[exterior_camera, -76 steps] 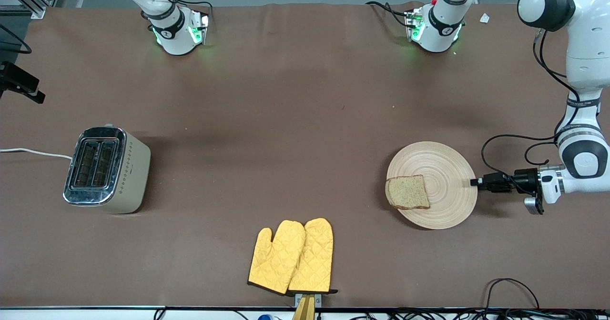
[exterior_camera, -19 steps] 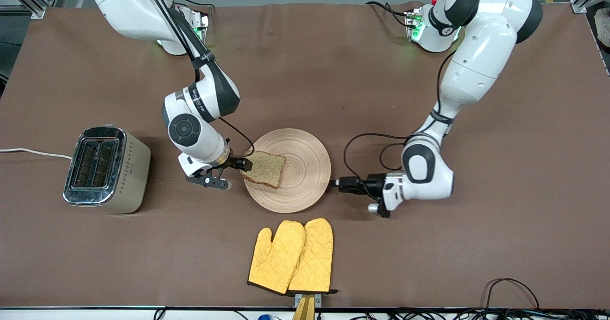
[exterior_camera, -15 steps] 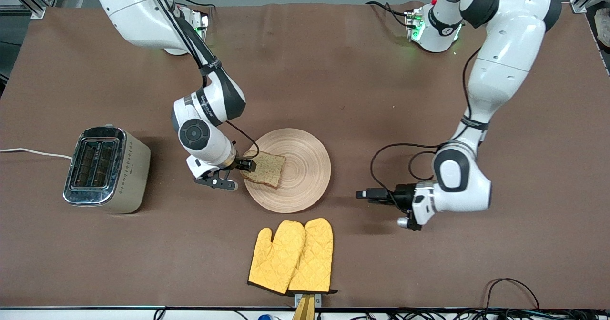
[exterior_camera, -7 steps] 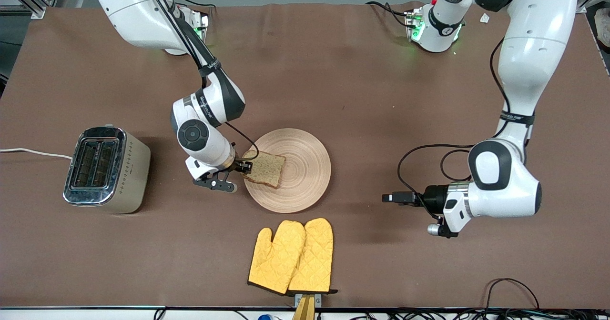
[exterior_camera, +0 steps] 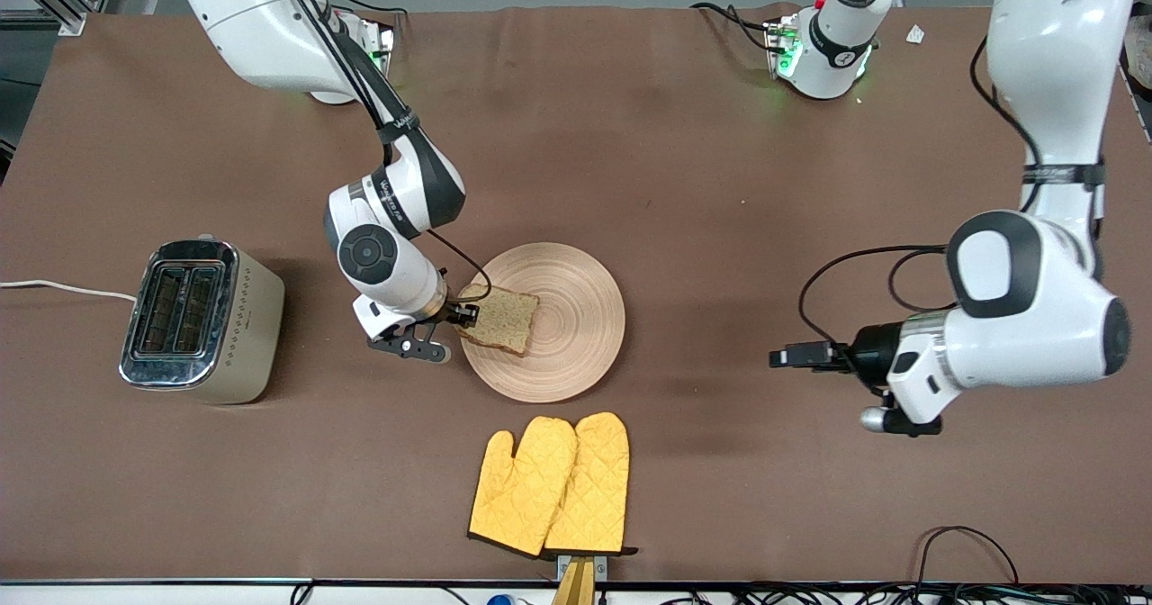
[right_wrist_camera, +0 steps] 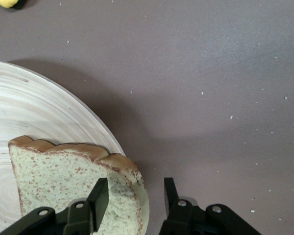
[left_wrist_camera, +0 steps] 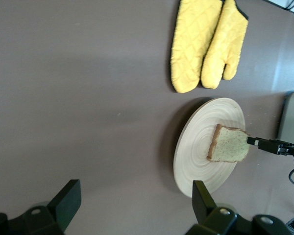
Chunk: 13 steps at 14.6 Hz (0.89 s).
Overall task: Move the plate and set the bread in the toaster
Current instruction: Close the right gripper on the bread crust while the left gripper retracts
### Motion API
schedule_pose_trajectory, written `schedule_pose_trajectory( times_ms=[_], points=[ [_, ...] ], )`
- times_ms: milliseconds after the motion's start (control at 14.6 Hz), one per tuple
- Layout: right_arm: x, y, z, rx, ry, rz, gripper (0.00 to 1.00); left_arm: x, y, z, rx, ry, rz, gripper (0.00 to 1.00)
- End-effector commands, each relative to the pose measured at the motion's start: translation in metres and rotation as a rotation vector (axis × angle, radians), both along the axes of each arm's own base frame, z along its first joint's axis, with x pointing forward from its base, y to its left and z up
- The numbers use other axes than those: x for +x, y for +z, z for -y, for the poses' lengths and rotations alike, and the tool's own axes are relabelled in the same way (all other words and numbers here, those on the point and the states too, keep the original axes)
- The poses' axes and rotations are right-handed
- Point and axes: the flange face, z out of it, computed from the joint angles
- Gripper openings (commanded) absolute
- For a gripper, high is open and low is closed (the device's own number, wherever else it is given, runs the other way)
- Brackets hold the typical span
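The light-wood plate (exterior_camera: 576, 335) lies mid-table with the brown speckled bread (exterior_camera: 502, 320) on its rim toward the toaster (exterior_camera: 200, 320). My right gripper (exterior_camera: 465, 314) is low at that rim. In the right wrist view its jaws (right_wrist_camera: 134, 196) straddle the bread's (right_wrist_camera: 63, 176) crust edge. One finger (right_wrist_camera: 99, 198) is over the slice. The second stands off past the plate (right_wrist_camera: 39, 112) rim with a gap, so the gripper is still open. My left gripper (exterior_camera: 781, 356) hangs open and empty over bare table toward the left arm's end, its jaws (left_wrist_camera: 135, 196) wide.
A pair of yellow oven mitts (exterior_camera: 551, 483) lies near the front edge, nearer the camera than the plate. The toaster's white cord (exterior_camera: 63, 288) runs off the right arm's end. Cables (exterior_camera: 963, 542) trail at the front edge by the left arm's end.
The plate was slid from the left arm's end to mid-table. Over the last second my left gripper pulled away from it, and my right gripper's jaws narrowed around the bread's edge.
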Motion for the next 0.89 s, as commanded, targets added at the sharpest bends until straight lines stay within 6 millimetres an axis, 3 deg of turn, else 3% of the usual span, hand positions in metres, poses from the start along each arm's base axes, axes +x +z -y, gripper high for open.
schedule_pose_trajectory(
  times_ms=[0,412,549,824],
  points=[
    [-0.001,0.003,-0.003,0.006,-0.010,-0.002,0.50,-0.019,0.042,-0.023,0.094,0.013,-0.035,1.00],
    [-0.002,-0.003,-0.004,0.005,-0.008,-0.007,0.44,-0.063,0.145,-0.050,0.391,-0.039,0.044,1.00],
    [-0.002,-0.003,-0.004,0.005,-0.008,-0.007,0.42,-0.078,0.171,-0.055,0.462,-0.045,0.061,1.00],
    [-0.003,-0.007,-0.004,0.006,-0.011,-0.012,0.36,-0.098,0.200,-0.062,0.530,0.006,0.048,1.00]
  ],
)
